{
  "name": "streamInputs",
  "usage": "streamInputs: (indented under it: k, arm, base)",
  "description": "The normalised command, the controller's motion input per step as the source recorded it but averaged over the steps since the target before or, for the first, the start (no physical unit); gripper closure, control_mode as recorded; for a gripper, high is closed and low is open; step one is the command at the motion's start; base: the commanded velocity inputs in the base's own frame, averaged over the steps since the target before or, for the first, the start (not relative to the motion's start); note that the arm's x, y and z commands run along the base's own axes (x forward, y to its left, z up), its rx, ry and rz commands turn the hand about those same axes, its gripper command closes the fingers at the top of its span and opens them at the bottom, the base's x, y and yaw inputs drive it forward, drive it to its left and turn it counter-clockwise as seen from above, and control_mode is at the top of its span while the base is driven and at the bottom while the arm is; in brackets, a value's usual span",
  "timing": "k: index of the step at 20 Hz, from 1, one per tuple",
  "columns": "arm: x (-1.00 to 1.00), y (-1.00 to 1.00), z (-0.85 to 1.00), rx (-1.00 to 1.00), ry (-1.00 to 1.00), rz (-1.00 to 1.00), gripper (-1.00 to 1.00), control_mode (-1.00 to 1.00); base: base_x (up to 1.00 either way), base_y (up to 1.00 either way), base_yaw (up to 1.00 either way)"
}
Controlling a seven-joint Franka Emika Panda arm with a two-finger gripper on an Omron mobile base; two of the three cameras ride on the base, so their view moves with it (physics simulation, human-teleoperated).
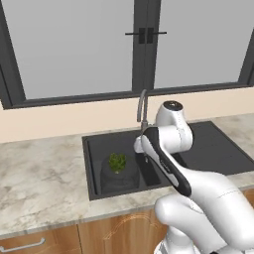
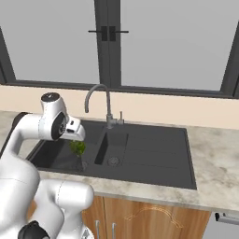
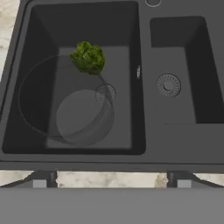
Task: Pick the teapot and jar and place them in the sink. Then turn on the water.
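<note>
The jar (image 1: 119, 174) (image 2: 78, 158) (image 3: 65, 105), a wide translucent grey glass with green contents, stands in the left basin of the black sink (image 1: 218, 149) (image 2: 154, 156) (image 3: 144, 153). My gripper (image 3: 111, 181) (image 2: 76, 135) hangs open above the sink, clear of the jar, with nothing between its fingers. In the left base view my own forearm covers most of the hand. The grey gooseneck faucet (image 1: 143, 106) (image 2: 99, 87) rises behind the basins and no water falls from its spout. The teapot is out of view.
Marble counter (image 1: 39, 178) (image 2: 214, 154) surrounds the sink on both sides. A dark-framed window (image 1: 144, 34) (image 2: 108, 32) stands behind the faucet. Wooden cabinet fronts (image 1: 109, 233) (image 2: 154, 217) run below the counter edge. The right basin has a round drain (image 3: 168, 84).
</note>
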Motion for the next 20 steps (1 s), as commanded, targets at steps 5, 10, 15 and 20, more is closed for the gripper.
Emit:
streamInputs:
  k: [5, 10, 15, 20]
  arm:
    - [-0.32, -0.38, 0.21, 0.00, -0.01, 0.00, -1.00, -1.00]
    - [-0.38, -0.31, 0.37, 0.00, 0.00, 0.00, -1.00, -1.00]
    - [-0.27, -0.16, 0.30, 0.00, 0.00, 0.00, -1.00, -1.00]
    - [-0.05, 0.00, 0.10, 0.00, 0.00, 0.00, -1.00, 1.00]
  base:
    - [0.00, 0.00, 0.00]
    - [0.00, 0.00, 0.00]
    - [0.00, 0.00, 0.00]
    - [-0.30, 0.00, -0.03]
